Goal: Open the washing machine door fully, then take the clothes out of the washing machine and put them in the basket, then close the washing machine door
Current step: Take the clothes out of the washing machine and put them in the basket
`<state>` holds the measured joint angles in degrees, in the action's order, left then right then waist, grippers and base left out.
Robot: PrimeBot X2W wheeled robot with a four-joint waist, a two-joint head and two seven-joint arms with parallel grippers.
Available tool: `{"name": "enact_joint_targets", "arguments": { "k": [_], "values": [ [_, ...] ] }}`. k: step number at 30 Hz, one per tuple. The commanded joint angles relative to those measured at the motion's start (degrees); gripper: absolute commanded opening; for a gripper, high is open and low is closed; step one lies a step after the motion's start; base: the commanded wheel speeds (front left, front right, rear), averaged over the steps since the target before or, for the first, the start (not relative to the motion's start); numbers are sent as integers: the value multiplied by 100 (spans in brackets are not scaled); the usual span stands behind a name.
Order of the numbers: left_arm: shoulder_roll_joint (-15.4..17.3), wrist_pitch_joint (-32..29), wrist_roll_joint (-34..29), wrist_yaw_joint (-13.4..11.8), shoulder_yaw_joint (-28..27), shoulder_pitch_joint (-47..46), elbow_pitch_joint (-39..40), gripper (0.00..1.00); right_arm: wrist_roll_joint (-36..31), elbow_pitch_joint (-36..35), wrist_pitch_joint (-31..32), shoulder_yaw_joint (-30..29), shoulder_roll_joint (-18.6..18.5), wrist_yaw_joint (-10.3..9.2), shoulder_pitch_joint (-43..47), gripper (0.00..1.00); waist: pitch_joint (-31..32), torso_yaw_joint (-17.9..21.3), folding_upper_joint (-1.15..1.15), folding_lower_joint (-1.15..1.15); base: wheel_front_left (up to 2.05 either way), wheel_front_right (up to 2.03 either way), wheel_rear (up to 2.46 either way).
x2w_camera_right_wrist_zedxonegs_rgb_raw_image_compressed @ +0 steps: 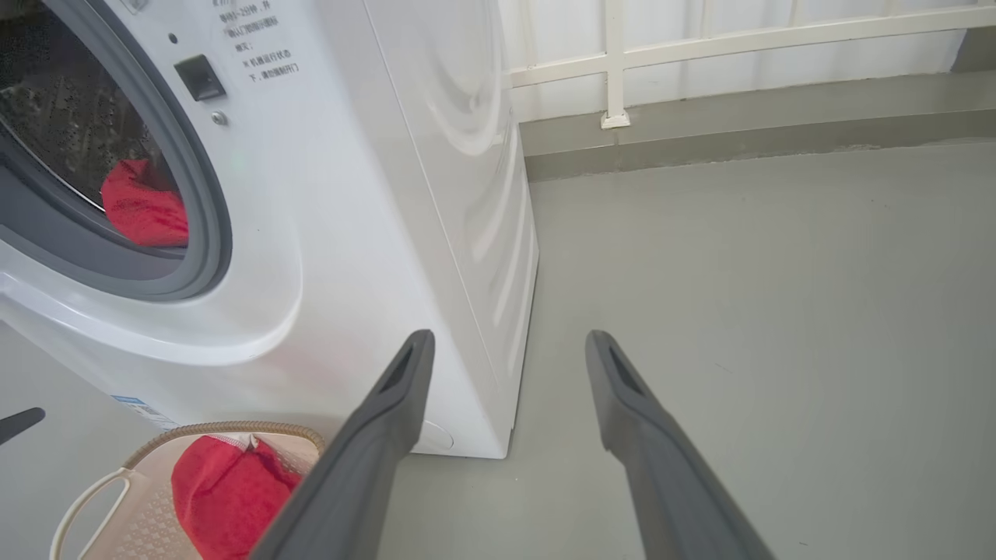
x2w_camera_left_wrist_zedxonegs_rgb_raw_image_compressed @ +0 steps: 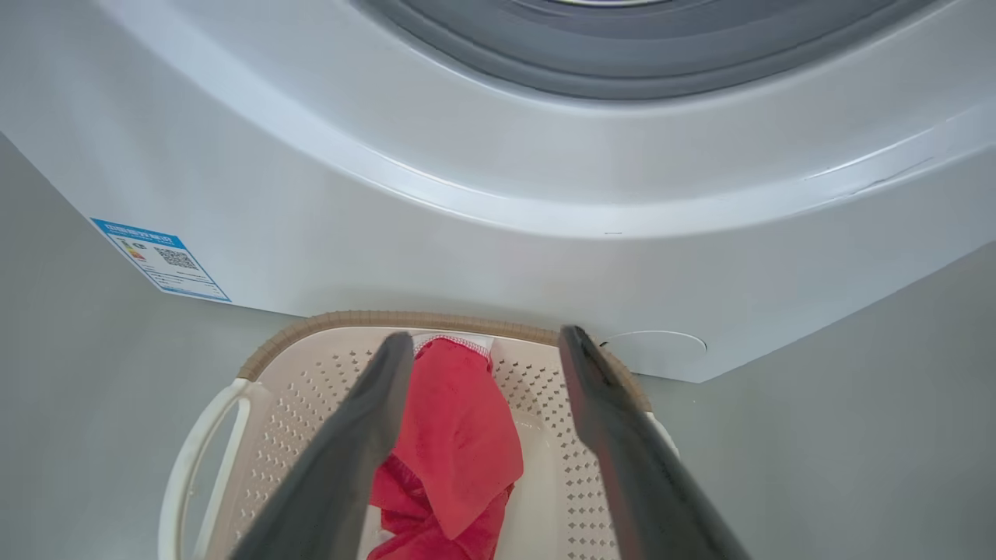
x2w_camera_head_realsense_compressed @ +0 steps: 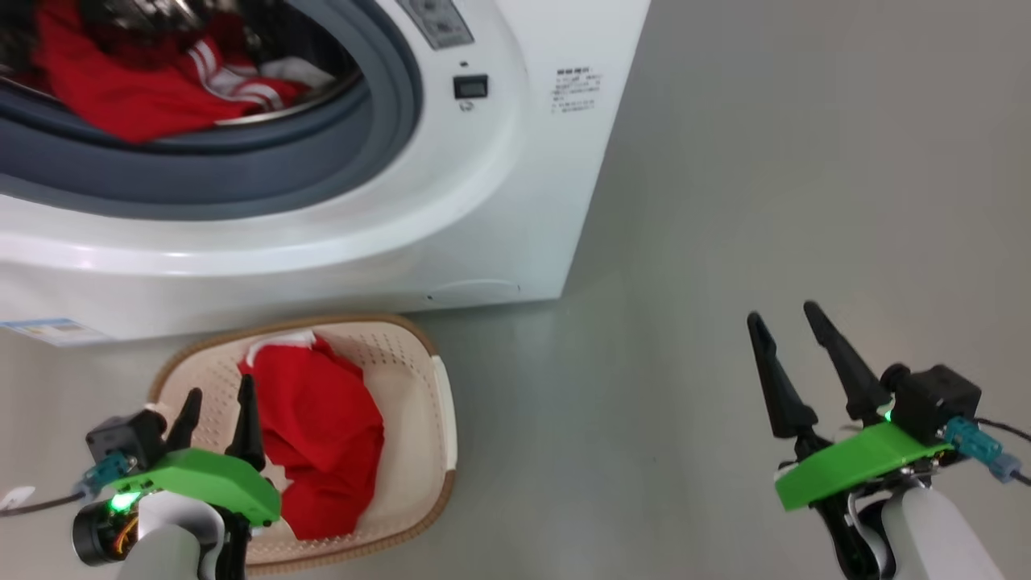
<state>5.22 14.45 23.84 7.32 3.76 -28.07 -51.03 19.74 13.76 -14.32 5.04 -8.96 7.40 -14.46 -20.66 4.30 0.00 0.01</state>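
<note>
Basket (x2w_camera_head_realsense_compressed: 412,379) beside washing machine (x2w_camera_head_realsense_compressed: 523,161) | left end effector (x2w_camera_head_realsense_compressed: 219,388) released above | right end effector (x2w_camera_head_realsense_compressed: 781,312) released

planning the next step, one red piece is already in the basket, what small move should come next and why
Probably lift the left pincer, open over the basket, up toward the washing machine: red clothes with white stripes lie inside it, so unloading isn't finished.

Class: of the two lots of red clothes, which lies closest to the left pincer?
The red garment in the basket, just beside the open left pincer. The striped garment lies up in the washing machine drum.
</note>
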Motion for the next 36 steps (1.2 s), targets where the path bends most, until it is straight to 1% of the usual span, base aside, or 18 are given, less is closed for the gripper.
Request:
{"name": "enact_joint_targets", "arguments": {
  "k": [1, 7, 12, 15, 16, 20, 30, 36],
  "values": [
    [122, 55, -128, 17, -234, 202, 286, 100, 15, -95, -68, 146, -48, 9, 152, 100, 386, -199, 0, -1, 0, 0, 0],
    [12, 55, -481, 17, -454, 610, 1102, 100, 43, -53, -68, 144, -91, 9, 353, 100, 754, -321, 0, -1, 0, 0, 0],
    [-70, 55, -646, 17, -601, 921, 1806, 100, 57, -68, -68, 103, -133, 9, 538, 100, 963, -405, 0, -1, 0, 0, 0],
    [-114, 55, -754, 17, -637, 1119, 2232, 100, 63, -84, -68, 70, -156, 9, 636, 100, 1057, -448, 0, -1, 0, 0, 0],
    [-134, 55, -836, 17, -638, 1259, 2483, 100, 66, -93, -68, 58, -169, 9, 697, 100, 1111, -467, 0, -1, 0, 0, 0],
    [-168, 55, -972, 17, -653, 1549, 2950, 100, 64, -123, -68, 34, -184, 9, 807, 100, 1203, -499, 0, -1, 0, 0, 0],
    [-220, 55, -1148, 17, -759, 2256, 3744, 100, 68, -184, -68, -37, -165, 9, 999, 100, 1266, -509, 0, -1, 0, 0, 0],
    [-232, 55, -1102, 5, -766, 2421, 3940, 100, 58, -224, -68, -113, -139, 9, 1011, 100, 1200, -524, 0, -1, 0, 0, 0]
  ]
}}
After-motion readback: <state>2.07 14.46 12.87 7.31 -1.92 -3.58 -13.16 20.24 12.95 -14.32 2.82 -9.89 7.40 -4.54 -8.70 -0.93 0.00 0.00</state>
